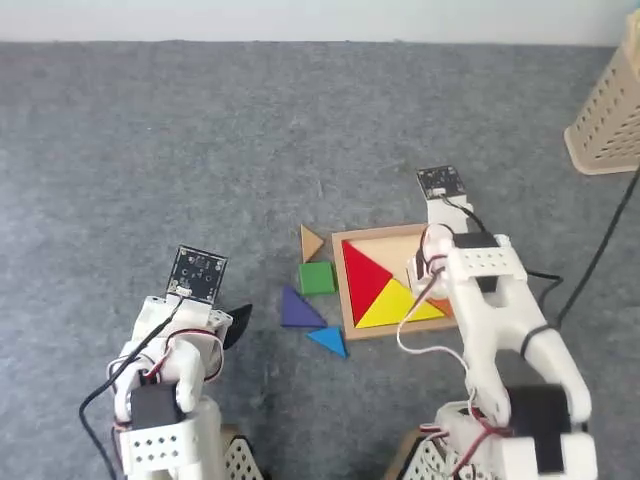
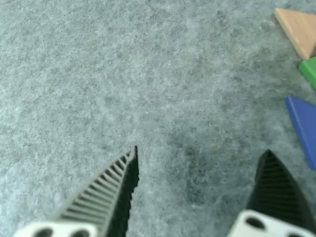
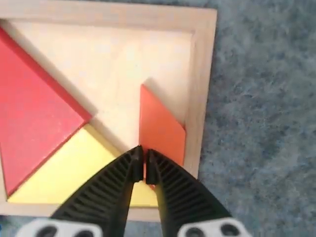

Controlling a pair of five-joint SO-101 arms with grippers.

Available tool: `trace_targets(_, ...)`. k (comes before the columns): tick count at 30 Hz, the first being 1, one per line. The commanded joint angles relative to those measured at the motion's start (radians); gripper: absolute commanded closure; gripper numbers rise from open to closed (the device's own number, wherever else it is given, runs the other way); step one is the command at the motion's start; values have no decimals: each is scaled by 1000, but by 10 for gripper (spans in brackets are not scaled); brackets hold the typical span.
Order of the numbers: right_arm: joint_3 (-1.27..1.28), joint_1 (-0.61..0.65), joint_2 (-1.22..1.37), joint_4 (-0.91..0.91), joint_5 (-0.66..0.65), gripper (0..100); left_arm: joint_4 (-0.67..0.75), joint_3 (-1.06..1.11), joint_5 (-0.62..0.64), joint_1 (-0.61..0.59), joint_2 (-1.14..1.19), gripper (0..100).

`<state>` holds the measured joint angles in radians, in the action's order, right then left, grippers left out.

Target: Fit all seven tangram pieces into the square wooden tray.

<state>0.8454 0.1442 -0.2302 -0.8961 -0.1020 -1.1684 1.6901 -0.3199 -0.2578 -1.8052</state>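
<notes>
The square wooden tray (image 1: 381,233) lies on grey carpet at centre right. Inside it are a red triangle (image 1: 363,277), a yellow triangle (image 1: 397,305) and an orange parallelogram (image 3: 160,128) against the rim (image 3: 200,98). Left of the tray lie a tan triangle (image 1: 311,241), a green square (image 1: 316,278), a purple triangle (image 1: 298,309) and a blue triangle (image 1: 329,341). My right gripper (image 3: 143,154) is shut, its tips at the orange piece's near corner, holding nothing. My left gripper (image 2: 202,153) stands open over bare carpet, left of the loose pieces (image 2: 298,29).
A perforated tan bin (image 1: 610,110) stands at the far right edge. A black cable (image 1: 600,250) runs along the carpet right of the tray. Open carpet stretches across the far and left parts.
</notes>
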Motion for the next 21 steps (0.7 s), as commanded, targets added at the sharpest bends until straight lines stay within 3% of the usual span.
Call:
trace_targets(1,66,-19,-209,-5,-11,991,-5,-5,-2,2,-15,647)
trace_targets(7,160,-19,-518,-39,-11,989,-5,-5,-2,2,-15,647)
trace_targets(11,94,41,-579,-122,-18,989,-5,-5,-2,2,-15,647)
trace_targets(16,-91,214,-458,-189,-20,989,-5,-5,-2,2,-15,647)
trace_targets(21,-316,358,-168,-185,-12,987,-5,-5,-2,2,-15,647)
